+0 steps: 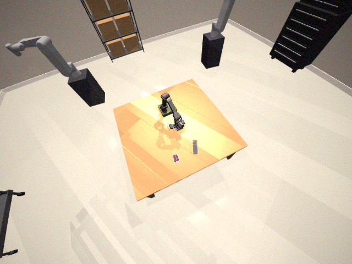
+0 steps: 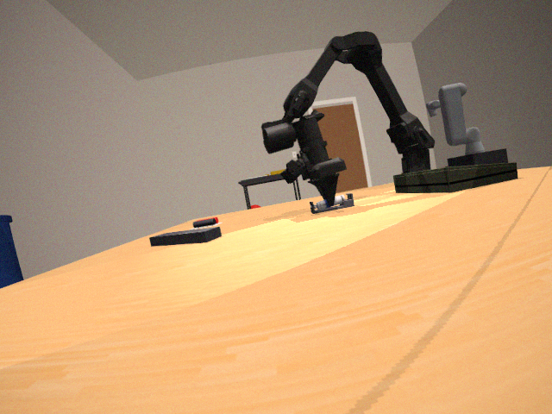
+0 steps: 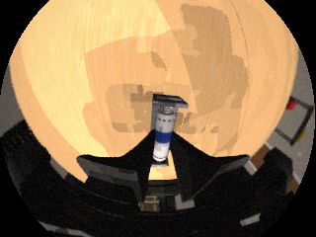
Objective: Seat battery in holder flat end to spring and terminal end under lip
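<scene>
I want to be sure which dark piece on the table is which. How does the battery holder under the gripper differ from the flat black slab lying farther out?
The battery holder carries a pale battery with the gripper shut on it; the black slab carries nothing and nothing touches it. The holder has raised ends; the slab is a plain, low block. The slab looks longer. Both rest on the wooden table.

The arm (image 2: 356, 66) is matte black with thick rounded joints, rising from a dark green slab base (image 2: 454, 176).
</scene>
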Available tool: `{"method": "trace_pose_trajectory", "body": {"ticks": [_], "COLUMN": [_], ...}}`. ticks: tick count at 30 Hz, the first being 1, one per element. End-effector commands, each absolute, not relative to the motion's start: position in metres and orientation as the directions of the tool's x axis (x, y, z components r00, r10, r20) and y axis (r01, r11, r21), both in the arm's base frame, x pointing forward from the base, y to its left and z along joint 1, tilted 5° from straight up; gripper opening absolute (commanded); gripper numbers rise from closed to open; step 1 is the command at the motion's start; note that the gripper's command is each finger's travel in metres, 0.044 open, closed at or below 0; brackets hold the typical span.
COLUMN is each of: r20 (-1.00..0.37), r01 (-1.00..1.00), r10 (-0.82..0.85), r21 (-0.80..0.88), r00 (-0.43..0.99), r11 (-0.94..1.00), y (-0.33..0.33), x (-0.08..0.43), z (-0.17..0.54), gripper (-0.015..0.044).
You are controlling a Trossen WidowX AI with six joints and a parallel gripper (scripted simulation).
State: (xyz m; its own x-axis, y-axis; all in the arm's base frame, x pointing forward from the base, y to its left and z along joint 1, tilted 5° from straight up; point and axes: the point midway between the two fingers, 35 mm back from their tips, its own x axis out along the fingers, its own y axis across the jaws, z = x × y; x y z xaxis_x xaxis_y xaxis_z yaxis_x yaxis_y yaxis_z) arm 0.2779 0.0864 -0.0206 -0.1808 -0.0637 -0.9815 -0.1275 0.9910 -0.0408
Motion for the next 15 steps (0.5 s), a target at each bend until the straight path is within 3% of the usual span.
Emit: {"method": "trace_pose_trajectory", "body": {"ticks": [1,15], "r20": [-0.986,-0.993], "r01": [-0.121,-0.117], "r10": [-0.063,-0.054], "r21": [-0.045,-0.042], "r00": [-0.152,-0.104], "r11": [0.992,0.992], "y": [0.0864,0.0859], "x": [0.2800,0.2767], "z": [-0.0216,-0.0223], "gripper": [0.0061,0.0061]}}
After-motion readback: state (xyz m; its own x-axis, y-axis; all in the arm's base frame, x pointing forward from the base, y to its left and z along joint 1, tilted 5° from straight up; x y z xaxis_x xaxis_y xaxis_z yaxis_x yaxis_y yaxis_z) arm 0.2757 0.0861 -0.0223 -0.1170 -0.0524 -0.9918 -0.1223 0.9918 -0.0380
